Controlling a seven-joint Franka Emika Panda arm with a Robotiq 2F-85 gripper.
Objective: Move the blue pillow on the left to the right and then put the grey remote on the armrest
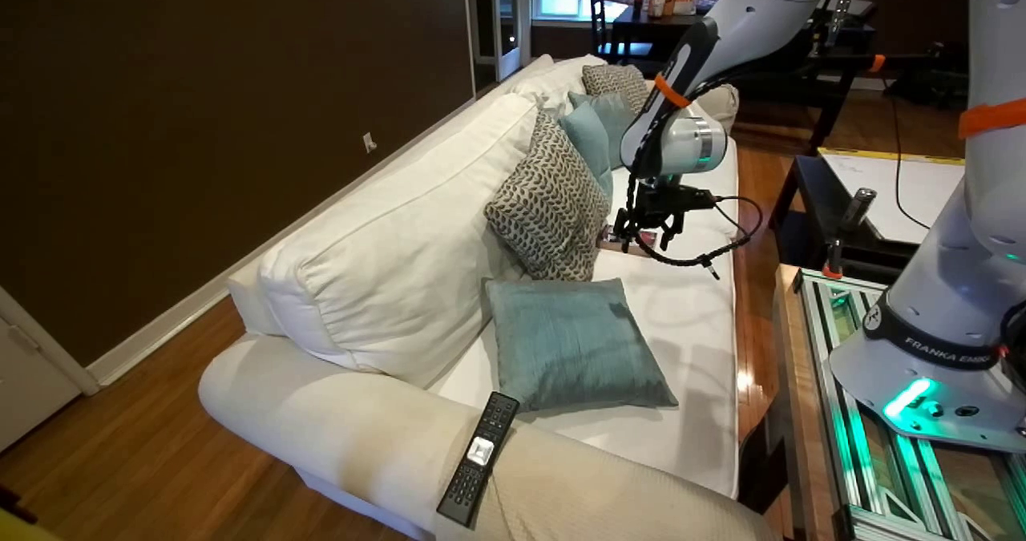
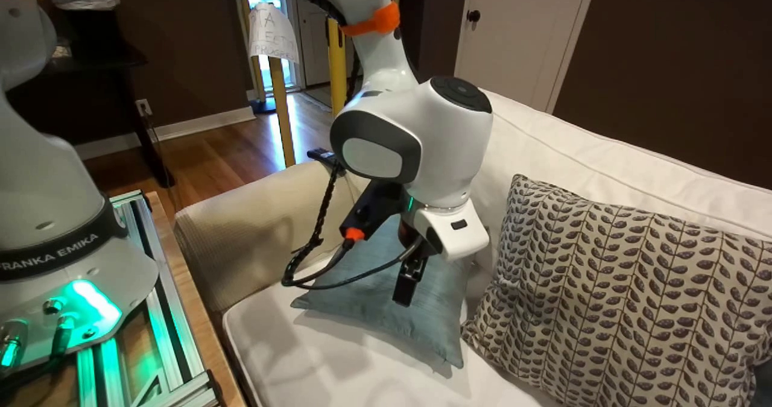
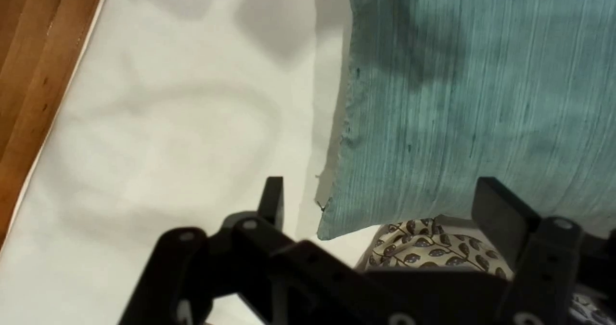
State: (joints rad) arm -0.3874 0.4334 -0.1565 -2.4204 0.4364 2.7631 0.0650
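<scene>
I judge this the pillow step: my gripper (image 3: 380,185), jaws wide and empty, hangs near a corner of the blue pillow (image 3: 462,103), upper right in the wrist view. Next calls for lowering and pinching that corner. The grey remote lies on the armrest. Below, white seat (image 3: 178,147); upper left in an exterior view, brown wall (image 1: 240,92).

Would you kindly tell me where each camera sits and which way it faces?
An exterior view: beyond the armrest, looking down over it and along the sofa; the base, part of the arm and the gripper show.
An exterior view: farther along the sofa, facing back toward that armrest and the blue pillow; base, arm and gripper show in part.
Wrist view: just above the gripper, looking down at the blue pillow and seat; only the open gripper shows.
Both exterior views share the armrest and blue pillow.
</scene>
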